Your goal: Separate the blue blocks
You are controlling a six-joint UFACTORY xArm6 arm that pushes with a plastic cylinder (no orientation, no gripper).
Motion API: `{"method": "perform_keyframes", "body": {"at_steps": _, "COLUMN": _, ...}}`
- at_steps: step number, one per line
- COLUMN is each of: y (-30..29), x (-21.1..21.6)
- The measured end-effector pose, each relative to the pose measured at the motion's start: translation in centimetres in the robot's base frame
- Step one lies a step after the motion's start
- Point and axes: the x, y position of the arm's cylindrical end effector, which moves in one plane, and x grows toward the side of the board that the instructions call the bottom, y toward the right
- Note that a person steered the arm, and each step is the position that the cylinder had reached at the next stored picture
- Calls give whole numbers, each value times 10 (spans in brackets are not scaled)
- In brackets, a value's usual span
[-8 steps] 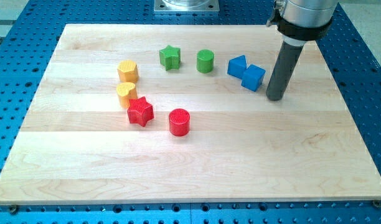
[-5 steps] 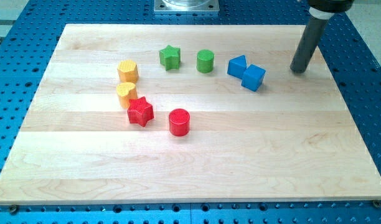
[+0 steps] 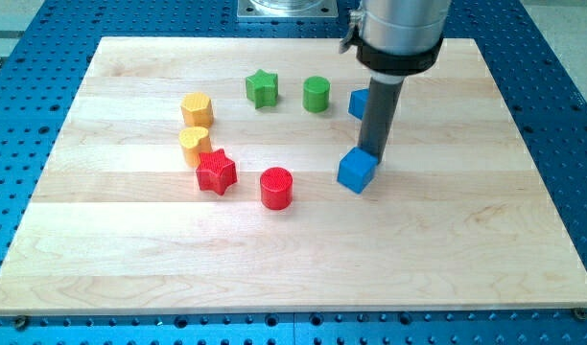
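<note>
A blue cube (image 3: pixel 357 172) lies near the board's middle, right of the red cylinder. A second blue block (image 3: pixel 358 103) sits above it, partly hidden behind my rod; its shape is triangular. My tip (image 3: pixel 372 155) rests at the blue cube's upper right edge, touching it, between the two blue blocks. The two blue blocks stand apart.
A green star (image 3: pixel 262 87) and a green cylinder (image 3: pixel 316 94) sit at the top middle. A yellow hexagonal block (image 3: pixel 197 108), a yellow heart (image 3: pixel 194 144), a red star (image 3: pixel 216 172) and a red cylinder (image 3: pixel 276 187) lie at the left on the wooden board (image 3: pixel 485 240).
My tip moved from the right side up toward the top right, then came in between the blue blocks. The blue cube has slid down and left, away from the other blue block.
</note>
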Motion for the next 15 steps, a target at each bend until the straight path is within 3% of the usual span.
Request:
{"method": "perform_keyframes", "body": {"at_steps": 2, "y": -3, "x": 33}}
{"method": "perform_keyframes", "body": {"at_steps": 4, "y": 26, "x": -51}}
{"method": "perform_keyframes", "body": {"at_steps": 6, "y": 14, "x": -57}}
{"method": "perform_keyframes", "body": {"at_steps": 8, "y": -38, "x": -53}}
{"method": "perform_keyframes", "body": {"at_steps": 10, "y": -41, "x": -109}}
{"method": "perform_keyframes", "body": {"at_steps": 11, "y": -49, "x": -96}}
{"method": "perform_keyframes", "body": {"at_steps": 12, "y": -56, "x": -52}}
{"method": "perform_keyframes", "body": {"at_steps": 14, "y": 43, "x": 26}}
{"method": "perform_keyframes", "body": {"at_steps": 15, "y": 61, "x": 80}}
